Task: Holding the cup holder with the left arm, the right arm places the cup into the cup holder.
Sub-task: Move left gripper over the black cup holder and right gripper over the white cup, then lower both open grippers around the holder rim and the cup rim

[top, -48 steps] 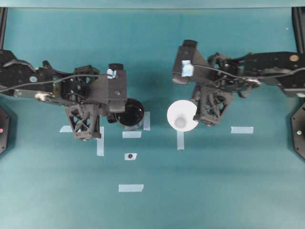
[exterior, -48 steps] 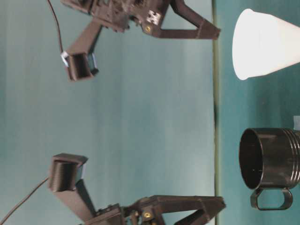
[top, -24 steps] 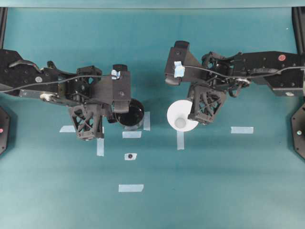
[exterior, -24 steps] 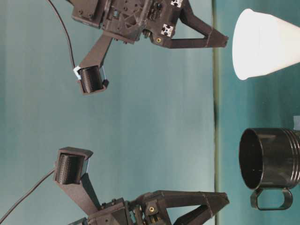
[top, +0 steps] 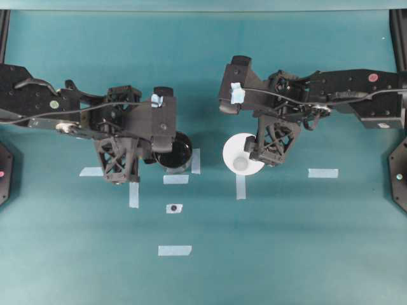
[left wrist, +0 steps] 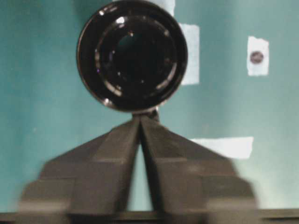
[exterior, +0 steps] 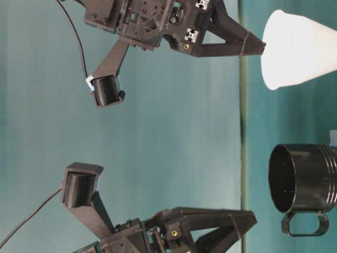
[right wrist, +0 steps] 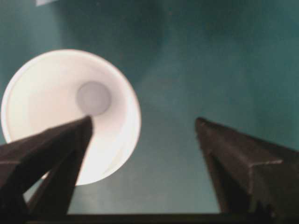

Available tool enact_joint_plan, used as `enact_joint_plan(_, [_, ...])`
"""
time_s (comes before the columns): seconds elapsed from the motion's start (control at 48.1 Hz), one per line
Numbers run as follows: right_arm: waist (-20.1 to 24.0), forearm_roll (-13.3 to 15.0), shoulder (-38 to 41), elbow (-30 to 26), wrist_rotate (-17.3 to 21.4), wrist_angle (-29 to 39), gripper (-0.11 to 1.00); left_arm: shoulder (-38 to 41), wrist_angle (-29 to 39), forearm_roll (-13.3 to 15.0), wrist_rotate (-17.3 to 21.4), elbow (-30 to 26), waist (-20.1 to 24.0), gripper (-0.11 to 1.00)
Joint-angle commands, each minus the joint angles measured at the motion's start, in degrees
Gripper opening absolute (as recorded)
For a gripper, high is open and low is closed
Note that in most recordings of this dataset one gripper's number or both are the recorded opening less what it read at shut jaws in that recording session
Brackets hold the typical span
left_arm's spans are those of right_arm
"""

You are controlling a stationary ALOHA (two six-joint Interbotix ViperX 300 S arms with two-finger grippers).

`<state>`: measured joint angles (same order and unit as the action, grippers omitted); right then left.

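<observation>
Approach step: neither arm holds anything yet. Left gripper, fingers pressed together, sits just below the black cup holder at frame top; right gripper is spread wide, 1 finger over the white cup at left. Next, the right must straddle the cup wall and clamp; the left likely needs to reopen to grasp the holder.

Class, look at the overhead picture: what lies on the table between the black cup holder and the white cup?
Between the cup holder and the cup lies one upright strip of pale tape beside the holder; the rest is bare table, seen overhead.
</observation>
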<state>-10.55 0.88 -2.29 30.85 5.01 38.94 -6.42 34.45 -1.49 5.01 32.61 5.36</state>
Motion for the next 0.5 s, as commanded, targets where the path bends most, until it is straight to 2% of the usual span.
enact_joint_plan(0.0, [-0.6,0.1,-1.2,-0.6,-0.3,-0.6,0.95,-0.4,-0.7,-0.2,-0.6,-0.7,0.0,0.44])
enact_joint_plan(0.125, [-1.3,0.0,-1.1,-0.2,-0.1,-1.0,0.95,0.9,-0.4,-0.1,-2.5,-0.6,0.3,0.81])
enact_joint_plan(0.208, [-1.6,0.0,-0.8,0.0,-0.1,-1.2,0.95,1.8,-0.4,-0.1,-3.3,-0.7,0.2,0.96])
enact_joint_plan(0.249, [-1.8,0.0,-0.6,0.1,-0.1,-1.4,0.95,2.1,-0.4,-0.1,-3.3,-0.7,0.2,0.97])
enact_joint_plan(0.353, [-2.0,0.0,0.1,0.5,-0.2,-2.1,0.95,2.8,-0.5,-0.1,-3.1,-1.0,0.3,0.90])
enact_joint_plan(0.478, [-2.1,0.0,0.7,1.0,-0.2,-2.6,0.95,3.2,-0.3,-0.1,-3.3,-0.8,0.3,0.91])
